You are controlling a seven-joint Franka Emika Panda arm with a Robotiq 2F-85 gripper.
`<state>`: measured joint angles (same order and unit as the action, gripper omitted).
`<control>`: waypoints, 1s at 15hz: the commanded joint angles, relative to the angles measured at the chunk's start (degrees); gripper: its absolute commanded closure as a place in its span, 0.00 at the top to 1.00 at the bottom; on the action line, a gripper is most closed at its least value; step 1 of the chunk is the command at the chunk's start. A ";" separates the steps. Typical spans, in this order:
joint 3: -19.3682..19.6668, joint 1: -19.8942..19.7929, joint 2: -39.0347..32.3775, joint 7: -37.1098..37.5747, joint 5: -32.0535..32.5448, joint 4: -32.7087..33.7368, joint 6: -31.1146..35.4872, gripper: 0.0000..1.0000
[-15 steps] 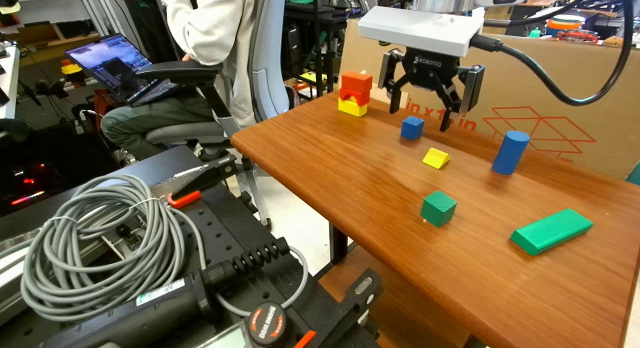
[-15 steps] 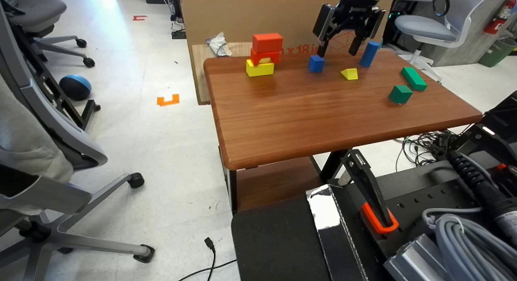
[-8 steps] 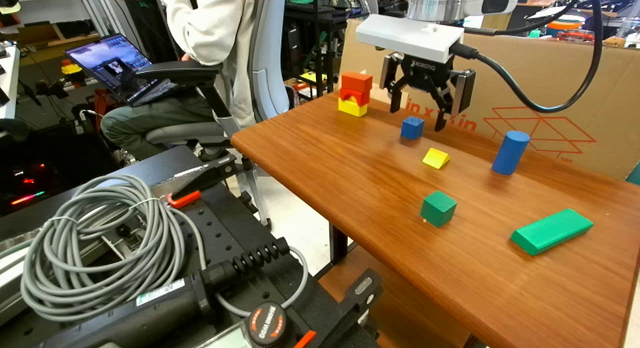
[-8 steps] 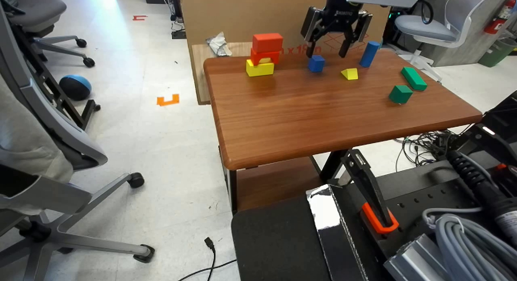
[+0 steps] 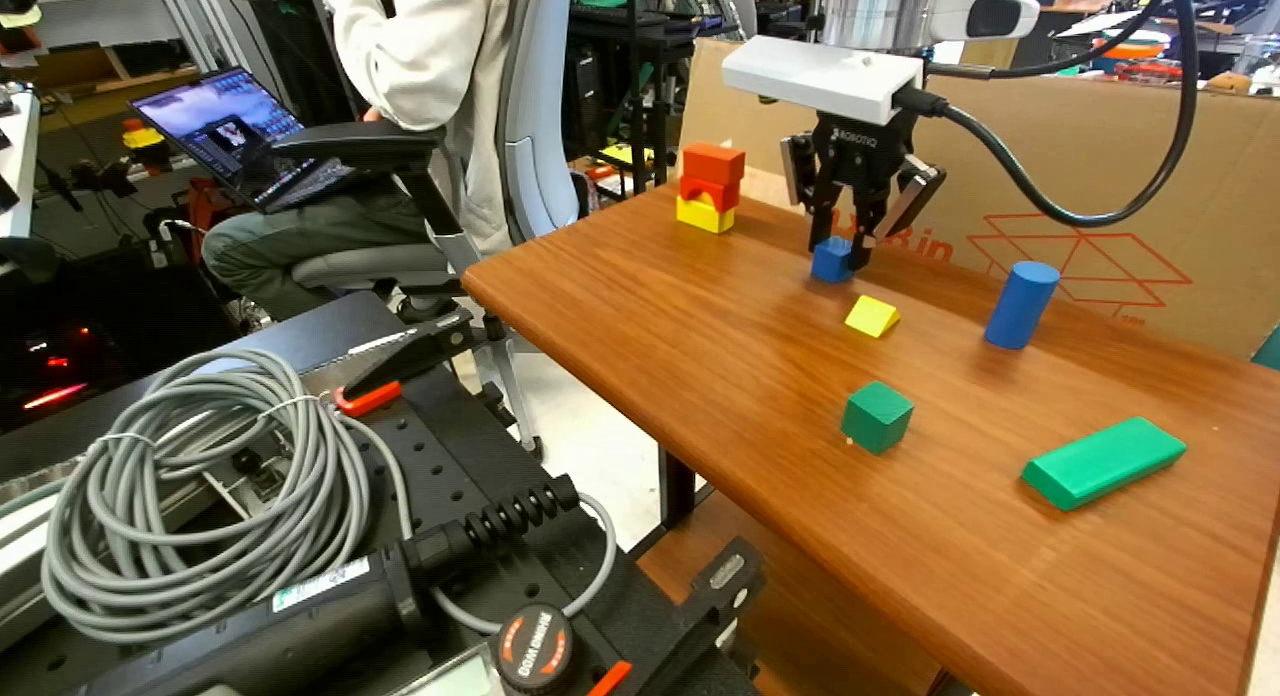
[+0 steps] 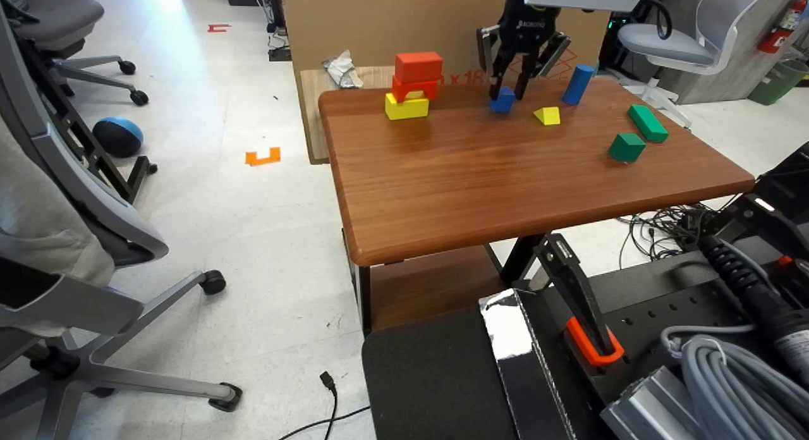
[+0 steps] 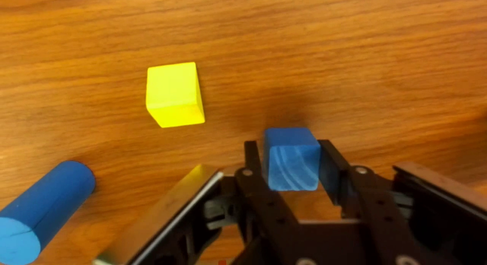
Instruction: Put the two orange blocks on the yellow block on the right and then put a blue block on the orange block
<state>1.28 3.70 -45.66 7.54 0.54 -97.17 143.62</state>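
In an exterior view the yellow block point(image 5: 705, 216) stands near the table's far corner. On it lies an orange-red arch-shaped block point(image 6: 414, 89), topped by a second orange block point(image 6: 418, 67). The small blue block point(image 7: 291, 162) rests on the table between the fingers of my gripper point(image 7: 288, 147), which reaches down from above. One finger presses against the cube's right side in the wrist view. Along its left side a thin, blurred strip shows, so whether both fingers grip it is unclear. The orange and yellow stack is outside the wrist view.
A yellow wedge point(image 5: 872, 317) lies close to the blue cube. Further along the table point(image 6: 442, 187) stand a tall blue cylinder point(image 5: 1021, 304), a green cube point(image 5: 877, 417) and a long green block point(image 5: 1103, 463). Behind the table edge rises a cardboard sheet point(image 5: 1090, 156).
The gripper has come down over the blue block and its fingers have drawn much closer together. The cube has slid slightly toward the blue cylinder. The stack has not moved.
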 commanded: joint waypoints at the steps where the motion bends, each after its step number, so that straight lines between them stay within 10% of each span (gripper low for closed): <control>1: 1.05 1.18 0.27 1.92 0.46 1.14 -2.12 0.13; 15: -0.77 8.06 23.87 8.83 1.16 -21.17 9.19 0.08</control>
<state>0.45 10.25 -27.26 14.14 0.62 -113.59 150.63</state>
